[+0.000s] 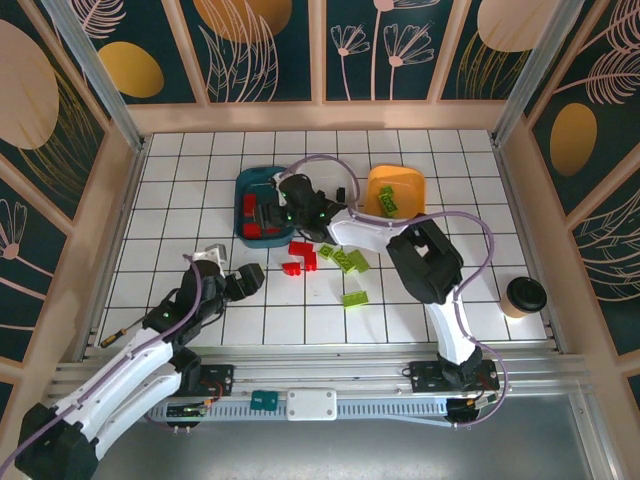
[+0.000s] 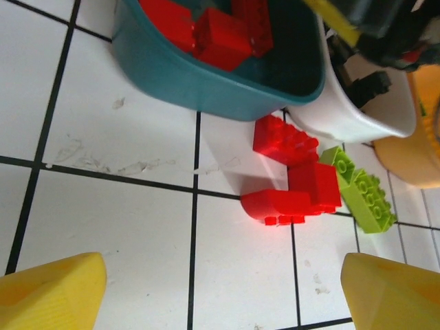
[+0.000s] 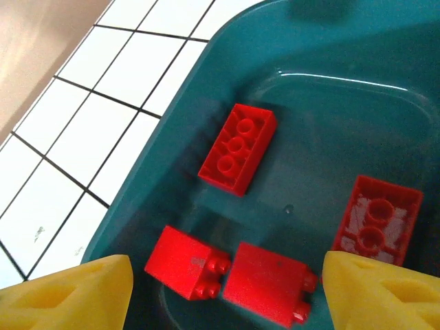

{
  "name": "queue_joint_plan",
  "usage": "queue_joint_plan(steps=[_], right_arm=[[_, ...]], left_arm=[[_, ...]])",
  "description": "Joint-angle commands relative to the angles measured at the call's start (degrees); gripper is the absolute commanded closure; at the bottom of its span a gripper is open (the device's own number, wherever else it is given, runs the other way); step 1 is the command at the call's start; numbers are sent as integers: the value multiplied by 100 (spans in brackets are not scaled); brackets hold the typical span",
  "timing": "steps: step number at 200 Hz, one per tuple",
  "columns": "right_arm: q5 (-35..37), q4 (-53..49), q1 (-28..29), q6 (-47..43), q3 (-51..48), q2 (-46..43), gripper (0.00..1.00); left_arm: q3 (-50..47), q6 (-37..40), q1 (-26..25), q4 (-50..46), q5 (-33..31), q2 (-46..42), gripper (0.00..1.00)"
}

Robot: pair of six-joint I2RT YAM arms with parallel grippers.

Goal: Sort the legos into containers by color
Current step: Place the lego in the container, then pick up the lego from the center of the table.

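Counted three containers: teal tray (image 2: 206, 86); just beside it on the right, white tray (image 2: 357, 120); farther right again, orange tray (image 1: 408, 185).

Counted four red legos (image 3: 237, 148) inside the teal tray, all lying on its floor, two of them side by side at one end.

Counted three loose red legos (image 2: 302, 185) on the table (image 1: 200, 180) just outside the teal tray's near right corner, bunched and touching one another.

Counted four lime-green legos (image 1: 350, 261) on the table, to the right of that bunch and farther from the teal tray: three close together, one alone nearer the arm bases.

Counted one green lego (image 1: 387, 203) in the orange tray.

Found the right gripper (image 3: 223, 292) over the teal tray's floor, fingers spread wide, nothing between them.

Found the left gripper (image 2: 223, 295) low over the table on the near side of the teal tray, fingers likewise spread, gripping nothing.
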Motion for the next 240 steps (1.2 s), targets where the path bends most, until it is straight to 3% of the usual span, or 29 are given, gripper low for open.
queue_joint_plan(steps=[1,43,66,88,137,185,240], right_arm=[[265,612,-33,171,-641,-913,26],[478,1365,-24,447,-2625,-2407,26],[572,1398,-4,550,-3467,-3081,26],[718,1344,-6,639,-4146,-3704,26],[970,1041,-25,810,-5150,-4973,25],[1155,766,-33,863,-5589,-5645,25],[1280,562,-32,847,-5731,-6086,25]], left_arm=[[86,46,-264,509,73,350,13],[451,183,-1056,1071,-567,1539,16],[751,322,-1440,1284,-1006,2332,22],[1032,513,-1736,1514,-1318,2937,22],[1413,843,-1813,1799,-1635,3937,19],[1589,845,-1808,1979,-1751,4586,19],[1741,787,-1809,2060,-1912,5021,33]])
